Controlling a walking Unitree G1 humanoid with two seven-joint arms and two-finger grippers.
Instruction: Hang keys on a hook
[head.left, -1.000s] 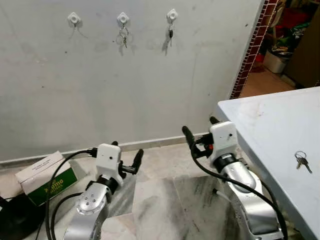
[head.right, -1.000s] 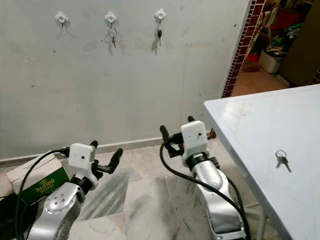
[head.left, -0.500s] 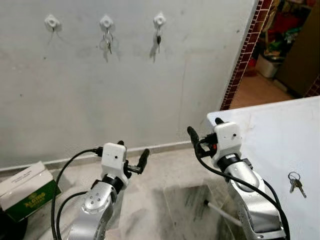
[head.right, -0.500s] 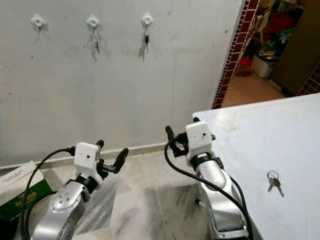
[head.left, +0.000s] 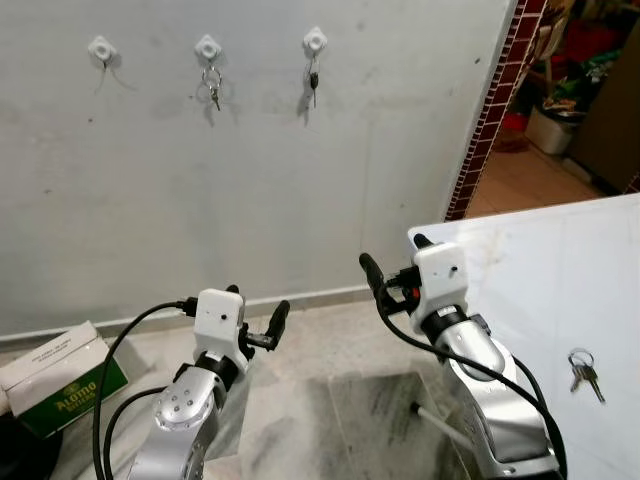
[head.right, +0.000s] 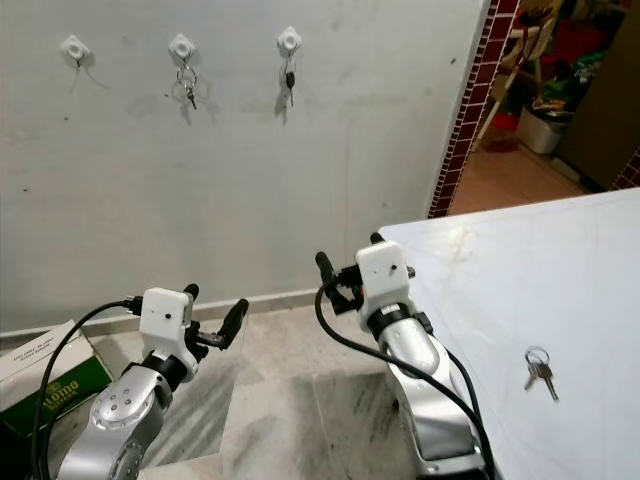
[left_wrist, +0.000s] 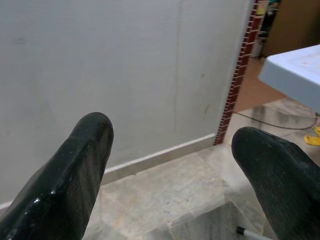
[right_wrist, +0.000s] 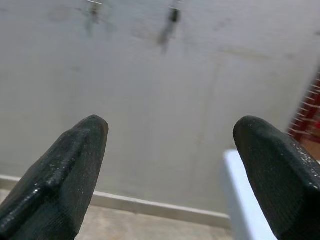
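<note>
the keys (head.left: 581, 366) lie on the white tabletop (head.left: 540, 260) near its left edge, not yet picked up, so the released right gripper (head.left: 392, 262), hovering at the table's far-left corner and open like the spread, empty left gripper (head.left: 253, 312), must reach over and grasp them before the vacant leftmost hook (head.left: 101, 48).

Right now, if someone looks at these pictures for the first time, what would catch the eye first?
Probably the three white hooks high on the grey wall; the middle and right ones hold keys, the left one looks bare. Next, a bunch of keys lying on the white table at the right. Both the left gripper and the right gripper are raised in front with jaws open, holding nothing.
</note>
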